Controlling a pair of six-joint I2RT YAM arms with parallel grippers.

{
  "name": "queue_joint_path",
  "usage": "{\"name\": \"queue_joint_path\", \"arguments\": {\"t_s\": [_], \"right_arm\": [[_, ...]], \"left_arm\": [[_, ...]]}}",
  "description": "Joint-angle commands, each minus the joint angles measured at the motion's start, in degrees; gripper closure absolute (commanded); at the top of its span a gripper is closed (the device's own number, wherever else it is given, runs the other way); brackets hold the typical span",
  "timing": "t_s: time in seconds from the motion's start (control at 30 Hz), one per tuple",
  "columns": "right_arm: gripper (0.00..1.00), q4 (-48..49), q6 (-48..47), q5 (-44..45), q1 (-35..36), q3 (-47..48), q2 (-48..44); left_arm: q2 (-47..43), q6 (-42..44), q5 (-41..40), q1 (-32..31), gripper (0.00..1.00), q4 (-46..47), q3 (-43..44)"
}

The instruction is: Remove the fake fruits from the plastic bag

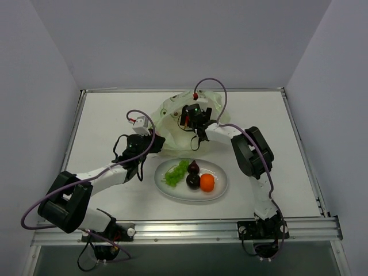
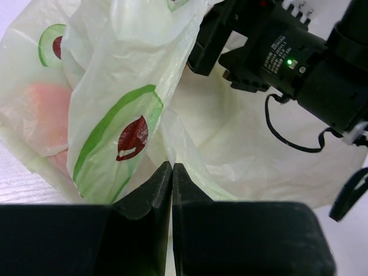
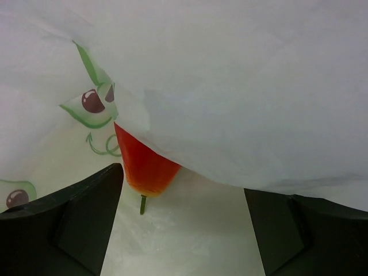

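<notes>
The plastic bag (image 1: 172,109) lies crumpled at the back middle of the table. My left gripper (image 1: 150,140) is shut on the bag's near-left edge; in the left wrist view the film (image 2: 115,86) runs into the closed tips (image 2: 171,168). My right gripper (image 1: 193,113) is open inside the bag mouth. In the right wrist view an orange-red oval fruit (image 3: 145,164) with a green stem lies just ahead of the left finger (image 3: 86,213), half under a bag fold (image 3: 230,86). The green grapes (image 1: 175,171), two maroon balls (image 1: 194,167) (image 1: 192,181) and the orange (image 1: 207,182) sit on the white plate (image 1: 223,187).
The plate lies in front of the bag, between the two arms. A pink-orange shape (image 2: 49,115) shows through the bag film on the left. The right arm's wrist (image 2: 276,54) hangs over the bag. A metal rail (image 1: 184,228) runs along the near edge.
</notes>
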Motion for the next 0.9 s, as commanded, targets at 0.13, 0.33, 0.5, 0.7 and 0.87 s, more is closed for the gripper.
{"name": "queue_joint_path", "arguments": {"t_s": [0.13,0.33,0.5,0.7,0.87], "right_arm": [[0.19,4.0,1.3,-3.7,-0.6,8.0,5.6],[0.17,7.1,1.0,-9.1,-1.3,12.0,8.9],[0.20,8.2,0.9,-12.1,-1.4,17.1,11.2],[0.63,9.1,1.3,-11.4,-1.8,16.3,10.7],[0.74,10.8,1.0,-13.9,-1.7,8.4,3.4]], "left_arm": [[0.8,0.3,0.9,0.0,0.98,2.9,1.6],[2.1,0.4,1.1,0.0,0.98,3.1,1.9],[2.4,0.9,0.6,0.0,0.98,2.9,1.9],[2.3,1.0,0.3,0.2,0.98,2.6,2.0],[2.4,0.9,0.5,0.1,0.98,2.7,2.0]]}}
